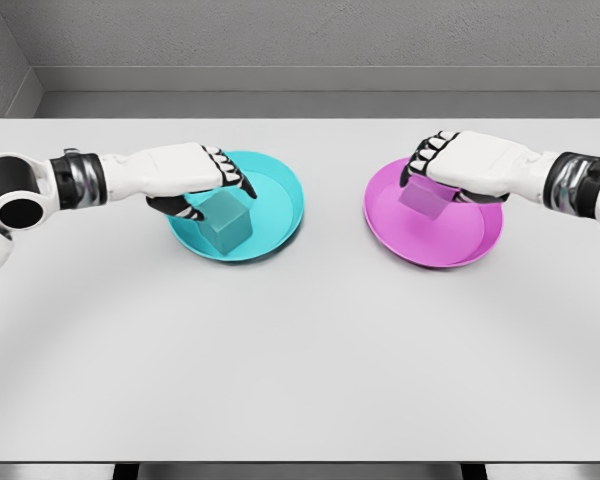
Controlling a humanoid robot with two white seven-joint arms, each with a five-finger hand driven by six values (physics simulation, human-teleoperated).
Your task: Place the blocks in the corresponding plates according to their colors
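A cyan block point(227, 222) is in the cyan plate point(280, 205) left of the table's middle. My left hand point(208, 190) reaches in from the left and is shut on it, thumb on its left side and fingers over its top edge. A pink block point(426, 201) is low over the magenta plate point(460, 235) on the right. My right hand point(435, 178) covers this block from above, fingers curled round it. Whether either block rests on its plate or hangs just above it I cannot tell.
Both plates stand on a white table point(300, 360) whose near half is broad and flat. A grey wall runs behind the table's far edge.
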